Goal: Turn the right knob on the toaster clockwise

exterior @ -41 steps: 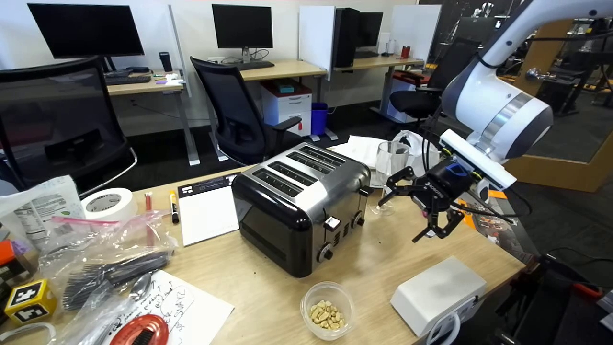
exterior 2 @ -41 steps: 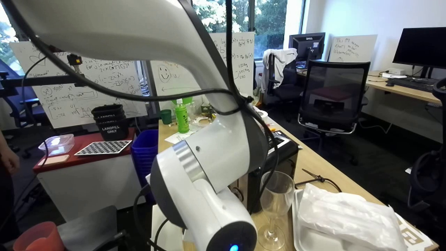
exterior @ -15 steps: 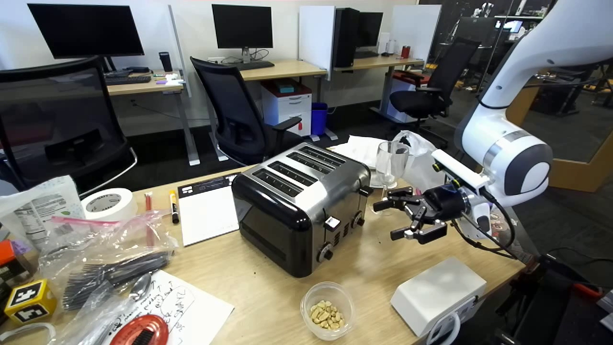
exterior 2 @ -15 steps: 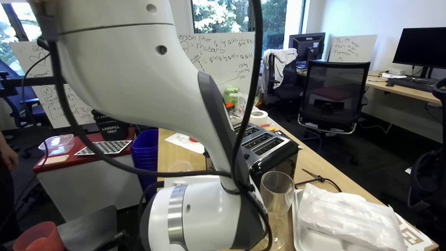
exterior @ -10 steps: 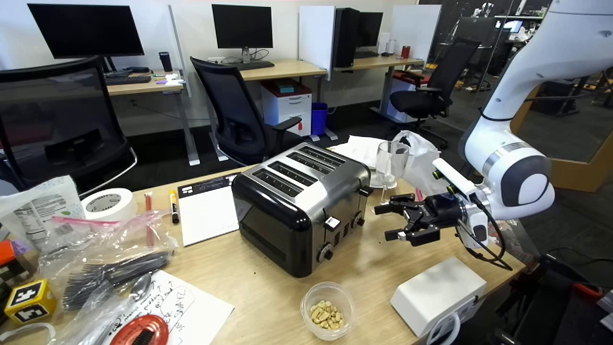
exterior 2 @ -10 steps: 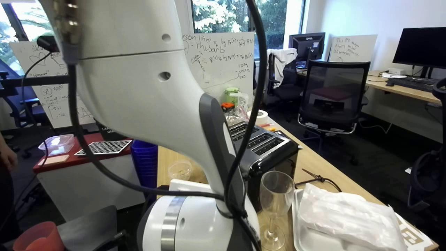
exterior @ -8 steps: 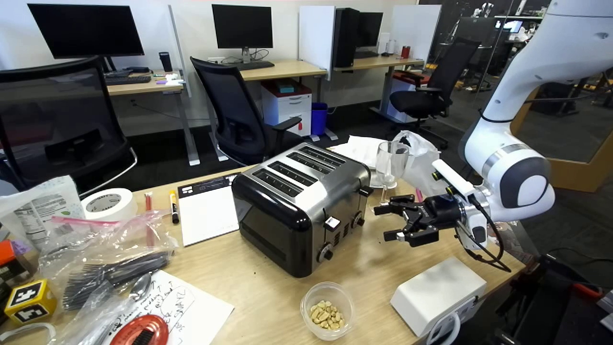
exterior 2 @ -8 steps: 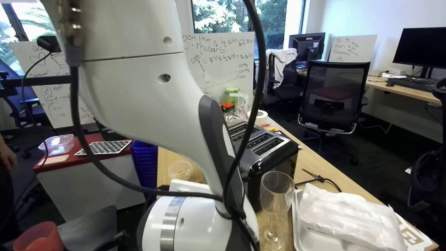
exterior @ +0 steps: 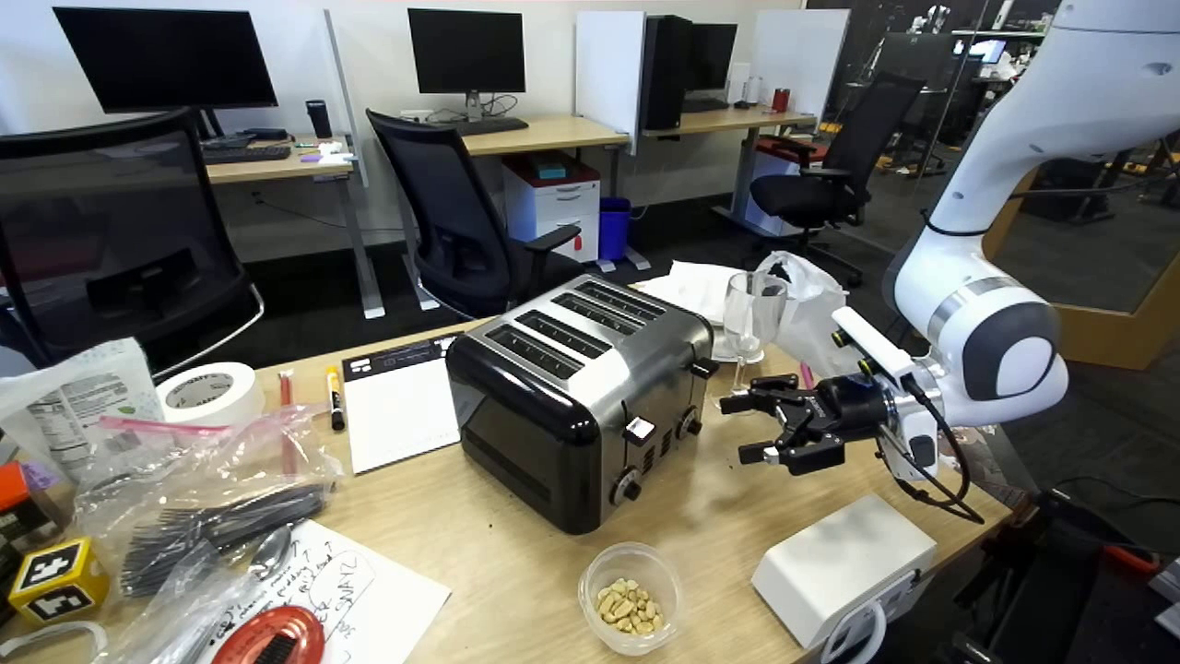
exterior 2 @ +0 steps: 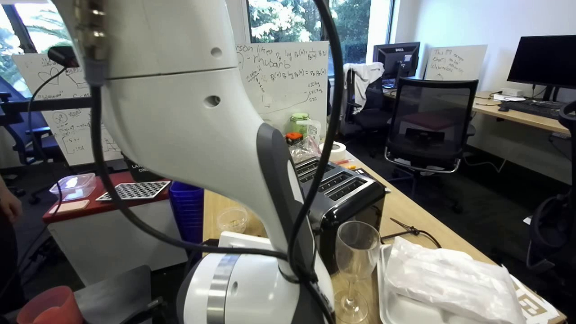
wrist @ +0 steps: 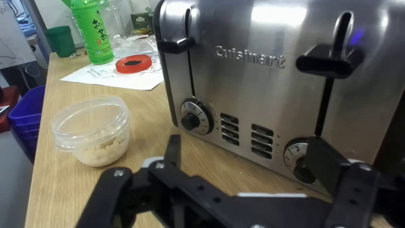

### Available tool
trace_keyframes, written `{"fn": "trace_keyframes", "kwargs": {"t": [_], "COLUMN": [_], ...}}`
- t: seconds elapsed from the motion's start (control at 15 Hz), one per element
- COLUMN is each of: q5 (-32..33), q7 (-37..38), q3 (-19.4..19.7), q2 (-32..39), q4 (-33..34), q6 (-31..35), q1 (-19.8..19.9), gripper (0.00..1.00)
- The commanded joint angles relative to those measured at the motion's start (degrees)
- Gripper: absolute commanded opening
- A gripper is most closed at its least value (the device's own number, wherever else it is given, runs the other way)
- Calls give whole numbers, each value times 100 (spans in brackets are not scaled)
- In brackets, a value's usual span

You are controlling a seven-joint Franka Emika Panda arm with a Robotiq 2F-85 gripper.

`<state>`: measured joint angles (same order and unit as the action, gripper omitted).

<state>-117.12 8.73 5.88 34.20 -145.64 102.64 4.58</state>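
Note:
The silver and black toaster (exterior: 664, 392) stands on the table, and shows in the wrist view (wrist: 246, 91) and in an exterior view partly behind the arm (exterior 2: 348, 211). Its right knob (wrist: 302, 171), a black knob on a numbered dial, is partly hidden by my right finger in the wrist view. It also shows in an exterior view (exterior: 690, 422). The left knob (wrist: 190, 121) is in full view. My gripper (exterior: 745, 428) is open, empty and level, facing the toaster's knob side with a gap between. In the wrist view its fingers (wrist: 244, 140) are wide apart.
A wine glass (exterior: 754, 318) stands close beyond the gripper, near the toaster's corner. A clear cup of nuts (exterior: 631, 604) and a white box (exterior: 843, 563) stand on the near side. A white tray (exterior 2: 405, 306) with a plastic bag lies past the glass.
Since the oldest frames the gripper has turned from pointing slanted downward to level, facing the toaster, and the arm has shifted. Over the last half second nothing visibly moves.

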Motion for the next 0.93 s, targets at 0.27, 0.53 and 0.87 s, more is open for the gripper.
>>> {"fn": "trace_keyframes", "kwargs": {"t": [0.27, 0.53, 0.87], "q5": [-1155, -1621, -2001], "q7": [42, 233, 306], "q3": [-144, -326, -475], "q2": [45, 86, -23], "q4": [3, -140, -307], "q6": [132, 250, 249], "q1": [-35, -106, -176], "gripper": [100, 100, 100]}}
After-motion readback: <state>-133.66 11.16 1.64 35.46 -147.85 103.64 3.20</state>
